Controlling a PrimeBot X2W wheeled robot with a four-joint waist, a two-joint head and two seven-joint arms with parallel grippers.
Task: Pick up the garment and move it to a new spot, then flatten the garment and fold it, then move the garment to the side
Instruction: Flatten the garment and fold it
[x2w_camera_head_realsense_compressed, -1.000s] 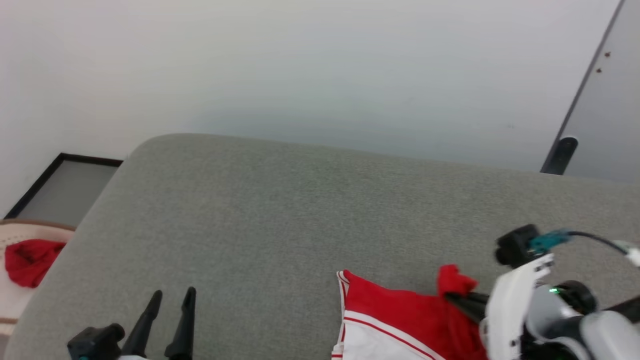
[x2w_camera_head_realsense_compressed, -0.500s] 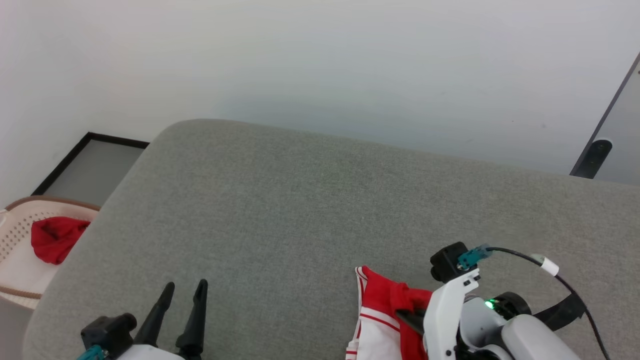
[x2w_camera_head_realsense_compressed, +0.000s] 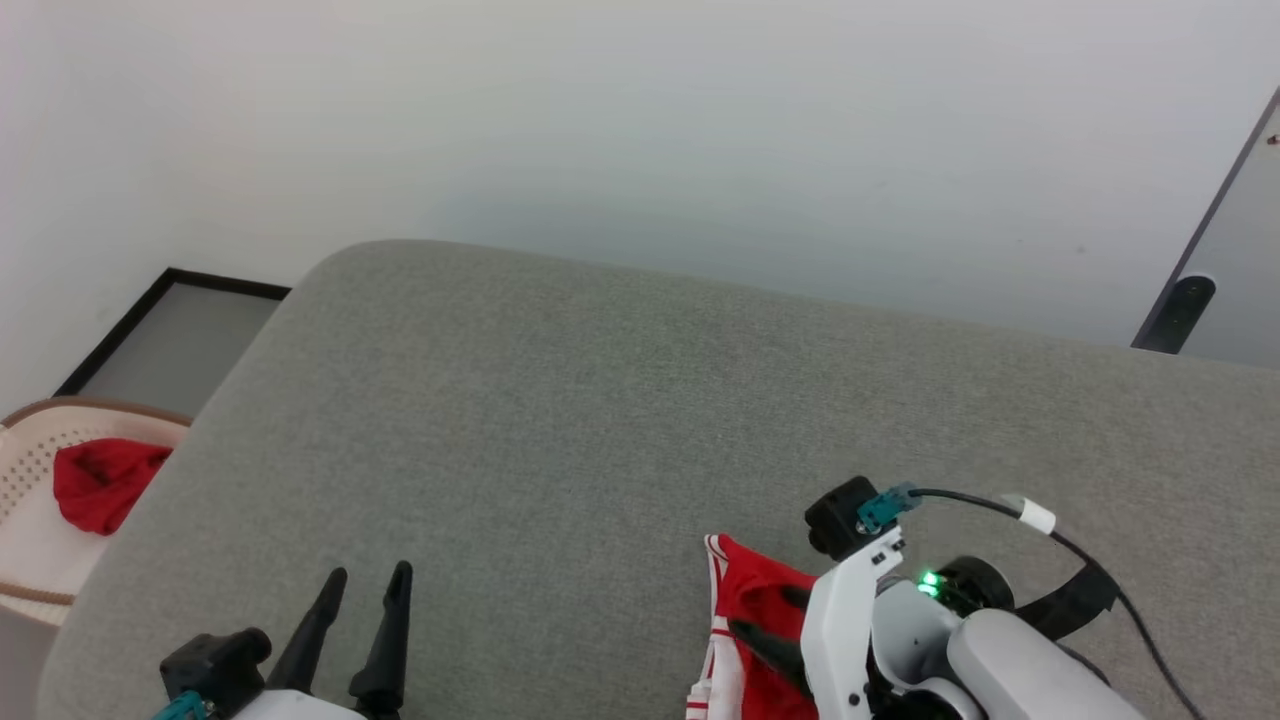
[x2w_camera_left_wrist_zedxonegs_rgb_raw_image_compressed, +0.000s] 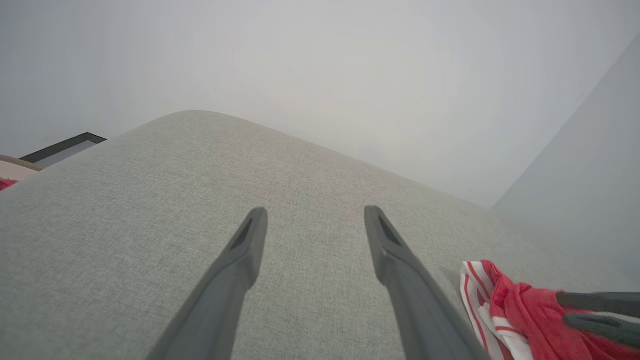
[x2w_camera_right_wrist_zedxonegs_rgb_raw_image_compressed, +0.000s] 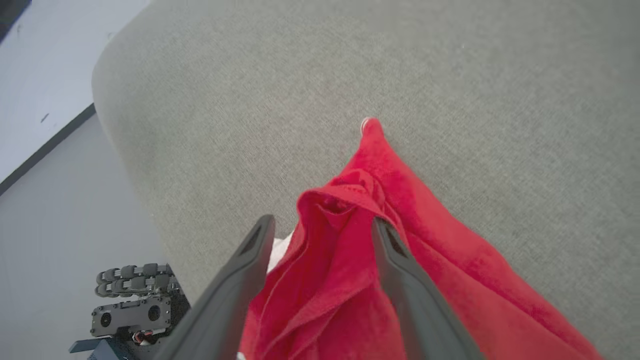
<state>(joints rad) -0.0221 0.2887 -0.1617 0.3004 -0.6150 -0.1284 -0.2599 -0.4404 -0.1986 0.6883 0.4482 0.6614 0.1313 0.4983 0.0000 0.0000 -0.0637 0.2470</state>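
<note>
Since a second ago the right fingers (x2w_camera_right_wrist_zedxonegs_rgb_raw_image_compressed: 240, 280) have unclenched — released astride the garment (x2w_camera_right_wrist_zedxonegs_rgb_raw_image_compressed: 440, 280), which lies bunched at the grey cushion's (x2w_camera_head_realsense_compressed: 600, 400) near edge. The left fingers (x2w_camera_left_wrist_zedxonegs_rgb_raw_image_compressed: 235, 270) gape idle. Withdraw straight up — folds could snag.

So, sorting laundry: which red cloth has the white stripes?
The red jersey on the cushion at the right hand; the red bundle in the basket is plain.
</note>
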